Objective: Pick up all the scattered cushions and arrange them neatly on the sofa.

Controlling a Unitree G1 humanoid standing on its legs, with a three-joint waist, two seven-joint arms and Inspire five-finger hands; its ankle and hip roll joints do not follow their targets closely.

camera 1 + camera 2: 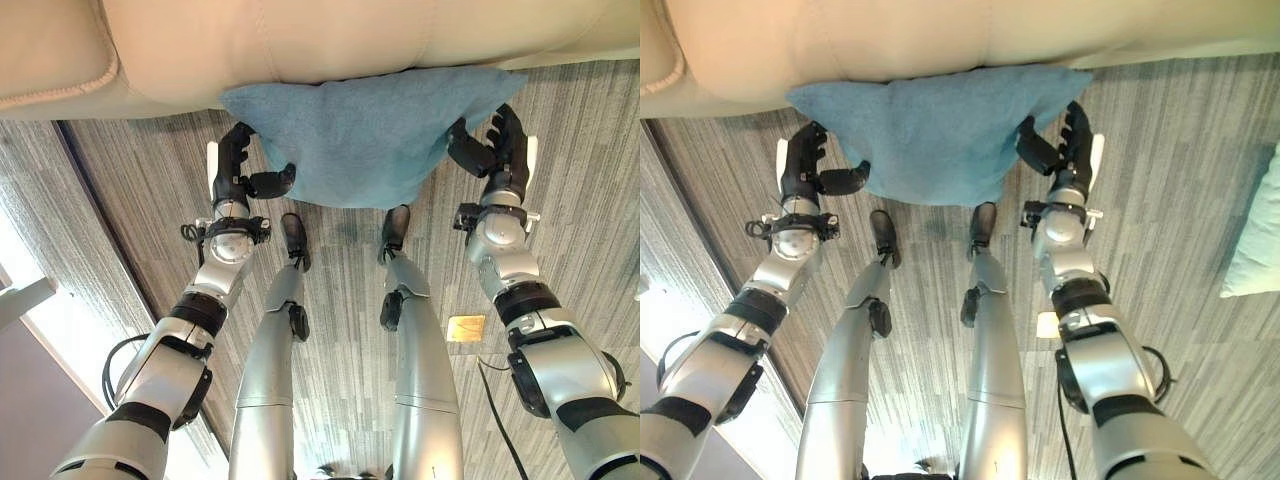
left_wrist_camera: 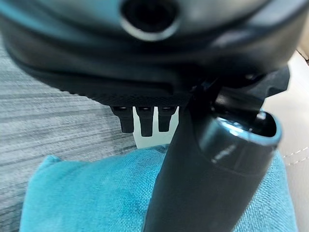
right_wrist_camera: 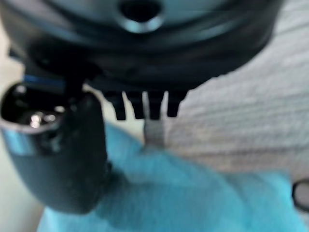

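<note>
Blue cushion's (image 1: 365,135) far edge against the sofa (image 1: 300,40); fingertips beside it.

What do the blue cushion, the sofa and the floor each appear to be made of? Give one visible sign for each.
Blue cushion: soft woven or velvety fabric, matt, with a fine nap; it sags between the left hand and right hand. Sofa: likely cream leather or faux leather, smooth with a slight sheen and stitched seams. Floor: probably low-pile carpet, grey with fine streaks, though a printed hard surface is possible.

living room, beige sofa (image 1: 300,40), grey carpet (image 1: 590,180)
</note>
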